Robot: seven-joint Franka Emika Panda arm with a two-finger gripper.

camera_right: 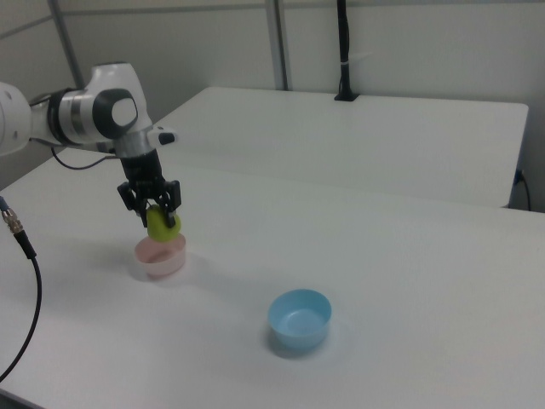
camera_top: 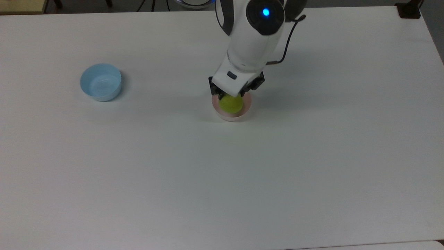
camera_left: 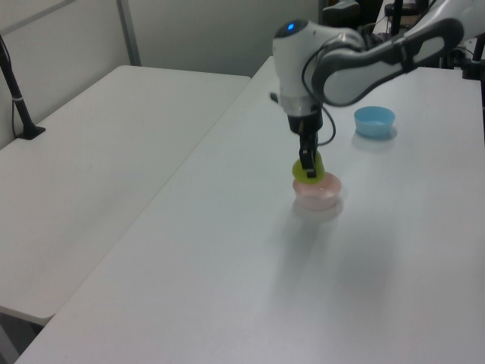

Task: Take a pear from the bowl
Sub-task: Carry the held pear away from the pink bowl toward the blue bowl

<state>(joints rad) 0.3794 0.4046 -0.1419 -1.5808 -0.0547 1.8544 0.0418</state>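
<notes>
Taking the pink bowl (camera_top: pixel 231 113) as the landmark and reading the top view from its left, a light blue bowl (camera_top: pixel 101 82) sat well apart on the white surface (camera_top: pixel 222 180), nothing between the two. At the pink bowl itself the tool (camera_top: pixel 233 93) was clamped on the pear (camera_top: pixel 230 103), one dark finger on each side of the fruit. In the right view the pear (camera_right: pixel 163 226) hung just above the pink bowl's rim (camera_right: pixel 161 256), clear of it, and the left view agreed, with the fruit (camera_left: pixel 308 170) riding above the bowl (camera_left: pixel 318 190). The step in hand looked like the lift itself, the grasp made and the pear out of the bowl. The next move probably called for a straight rise with the grip held firm, since a rounded fruit might slip. The pear looked small, yellow-green and rounded, narrower than the bowl under it; its stem could not be made out behind the fingers.
</notes>
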